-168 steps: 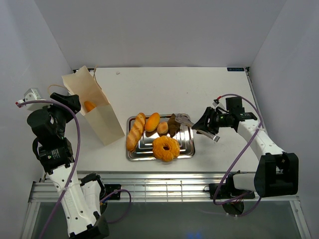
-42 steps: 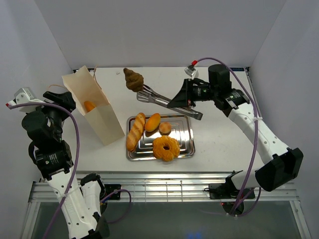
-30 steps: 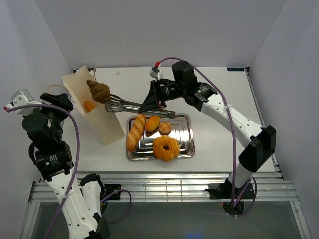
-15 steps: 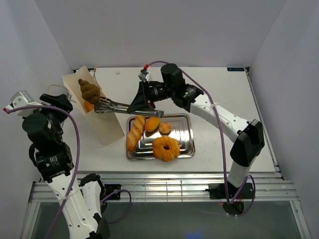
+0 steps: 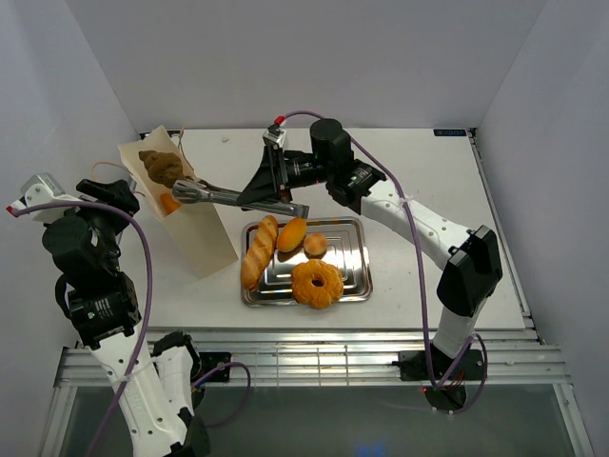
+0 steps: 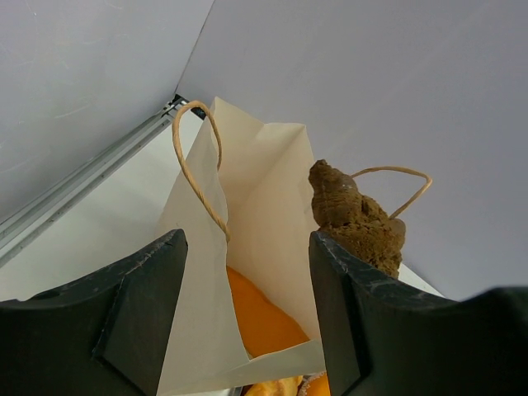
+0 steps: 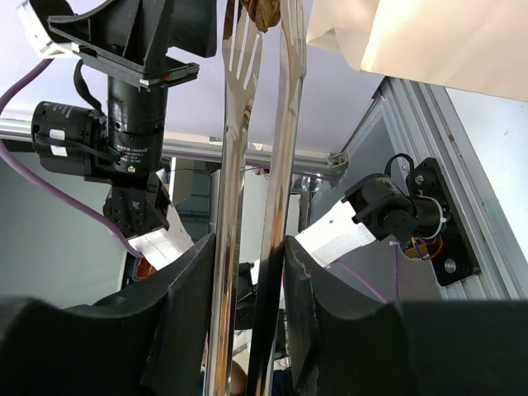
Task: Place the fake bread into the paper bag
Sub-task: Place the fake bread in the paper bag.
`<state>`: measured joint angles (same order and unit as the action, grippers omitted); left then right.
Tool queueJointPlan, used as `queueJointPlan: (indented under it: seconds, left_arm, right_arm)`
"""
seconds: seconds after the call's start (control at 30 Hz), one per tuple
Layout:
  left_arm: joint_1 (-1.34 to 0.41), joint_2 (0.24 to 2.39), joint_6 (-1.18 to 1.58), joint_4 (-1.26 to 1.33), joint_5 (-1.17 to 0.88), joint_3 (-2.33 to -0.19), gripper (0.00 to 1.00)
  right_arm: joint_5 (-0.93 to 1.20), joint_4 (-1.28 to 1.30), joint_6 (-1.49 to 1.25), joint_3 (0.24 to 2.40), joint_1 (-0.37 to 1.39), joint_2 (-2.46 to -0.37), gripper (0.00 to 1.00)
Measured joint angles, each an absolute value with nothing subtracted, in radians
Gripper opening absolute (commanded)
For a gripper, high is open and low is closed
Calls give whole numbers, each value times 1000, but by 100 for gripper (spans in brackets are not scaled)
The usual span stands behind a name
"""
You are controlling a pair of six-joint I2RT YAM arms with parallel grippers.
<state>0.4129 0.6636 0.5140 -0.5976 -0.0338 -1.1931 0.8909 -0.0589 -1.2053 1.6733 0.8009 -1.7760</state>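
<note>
Brown and rough, the twisted pastry (image 5: 162, 168) now hangs over the open mouth of the paper bag (image 5: 205, 238). Moments earlier it was out past the bag's right side, above the table. The right arm has swung the tongs (image 5: 243, 197) leftward, so their tips reach just over the bag's right rim. We judge the carry done and the drop the step in hand. One orange piece (image 5: 170, 203) already lies inside the bag. To the right of the bag, a baguette (image 5: 259, 250), an oval roll (image 5: 291, 232), a small round roll (image 5: 314, 245) and the ring doughnut (image 5: 317, 283) wait on the steel tray (image 5: 354, 276). The right gripper (image 5: 274, 181) clasps the tongs by their handle end. From its wrist the two blades run narrow and nearly parallel, with a scrap of brown showing at their tips. We cannot tell whether they have begun to let go. The left gripper (image 5: 114, 195) sits just left of the bag with its jaws wide and nothing between them, looking across into the mouth. From there the pastry (image 6: 356, 216) stands close to upright against the bag's right handle. Its tapered end points up and leans slightly left, and its thicker end dips behind the finger. From above, its long axis lies roughly in line with the tongs, towards the bag's far left corner.
</note>
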Motion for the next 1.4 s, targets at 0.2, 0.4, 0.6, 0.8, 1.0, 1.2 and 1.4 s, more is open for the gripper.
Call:
queueJointPlan:
  seconds: [0.2, 0.4, 0.6, 0.8, 1.0, 1.2, 1.4]
  left_arm:
    - [413, 664, 516, -597, -35, -1193, 71]
    - [413, 664, 517, -590, -41, -1193, 71]
    - [413, 664, 520, -590, -41, -1193, 71]
    - [413, 664, 520, -589, -42, -1192, 71]
    - [413, 664, 521, -583, -45, -1186, 71]
    - [413, 663, 521, -582, -45, -1185, 71]
    - [413, 663, 521, -582, -46, -1185, 71]
  right_arm:
    - [893, -75, -1228, 1671, 801, -1790, 43]
    - [897, -115, -1243, 1657, 801, -1790, 44]
    - [901, -131, -1256, 1638, 801, -1790, 45]
    - [904, -148, -1269, 1638, 801, -1790, 45]
    - [908, -176, -1283, 1618, 801, -1790, 44]
    - [908, -188, -1290, 1616, 793, -1790, 42]
    - [904, -200, -1298, 1555, 751, -1768, 17]
